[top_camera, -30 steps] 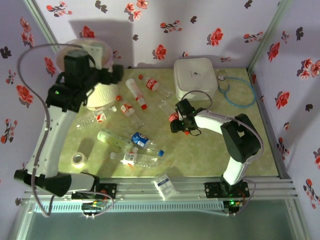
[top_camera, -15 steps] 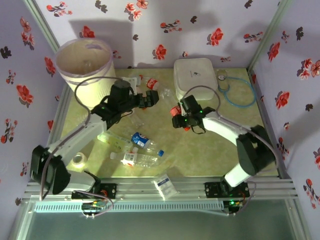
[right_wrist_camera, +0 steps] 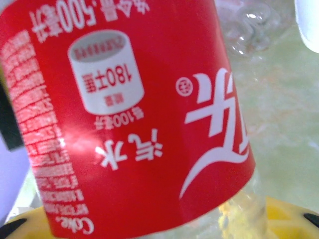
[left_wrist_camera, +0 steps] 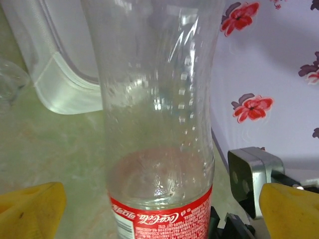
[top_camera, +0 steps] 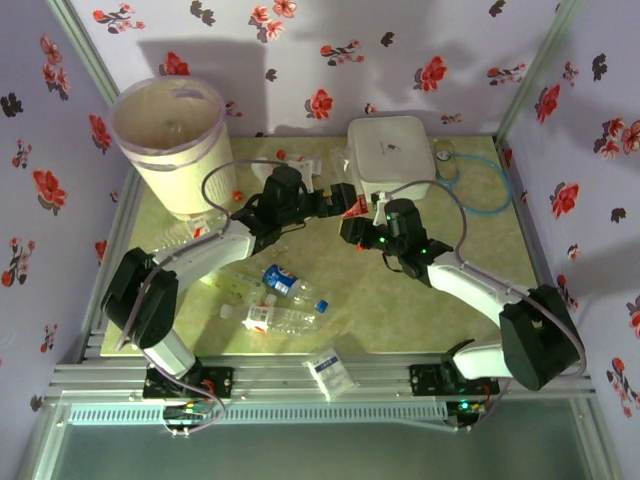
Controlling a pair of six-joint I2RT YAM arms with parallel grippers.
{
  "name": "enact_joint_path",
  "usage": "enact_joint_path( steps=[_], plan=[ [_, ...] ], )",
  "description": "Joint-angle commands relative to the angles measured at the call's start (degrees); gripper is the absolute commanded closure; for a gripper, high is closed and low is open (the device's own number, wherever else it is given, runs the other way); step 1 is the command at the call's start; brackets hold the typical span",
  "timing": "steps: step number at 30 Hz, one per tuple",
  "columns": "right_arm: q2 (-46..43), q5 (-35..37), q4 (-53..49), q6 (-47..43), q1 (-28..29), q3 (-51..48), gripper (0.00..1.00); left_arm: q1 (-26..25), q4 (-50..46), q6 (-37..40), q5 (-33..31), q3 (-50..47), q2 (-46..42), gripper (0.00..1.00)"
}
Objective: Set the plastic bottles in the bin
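Red-labelled bottle (left_wrist_camera: 159,149) stands inside your released left claw (left_wrist_camera: 159,211) while your right claw (top_camera: 356,229), grip unclear, crowds it: they may collide.

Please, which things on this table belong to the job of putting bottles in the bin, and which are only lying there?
Belong to the job:
- bin
- red-labelled bottle
- blue-labelled bottle
- greenish bottle
- clear bottle near the front

Just lying about:
- white box
- white-blue packet
- stethoscope
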Motion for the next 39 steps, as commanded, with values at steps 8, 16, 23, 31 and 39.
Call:
enact_joint_path(
  steps=[8,16,23,31,39],
  plan=[
    [0.0,-1.7,12.7,6.1,1.5,-4.4,0.49,-0.8,10.1,-5.5,0.3,1.2,5.6,0.07],
    [0.4,-2.3,8.2,2.8,1.5,-1.8,0.41,-0.9,9.4,-6.0,0.5,2.1,6.4,0.42],
    [-0.5,-1.9,1.9,-1.6,1.2,0.6,0.05,-0.7,4.0,-2.4,-0.6,4.1,4.8,0.47],
    [-14.3,7.8,-2.9,-8.7,0.0,-3.6,0.01,2.7,-11.4,10.2,-3.9,12.1,0.9,0.55],
    [-16.5,10.5,-7.7,-8.4,-0.6,-5.3,0.01,11.1,-23.8,20.7,-6.4,23.7,-3.8,0.72]
  ],
)
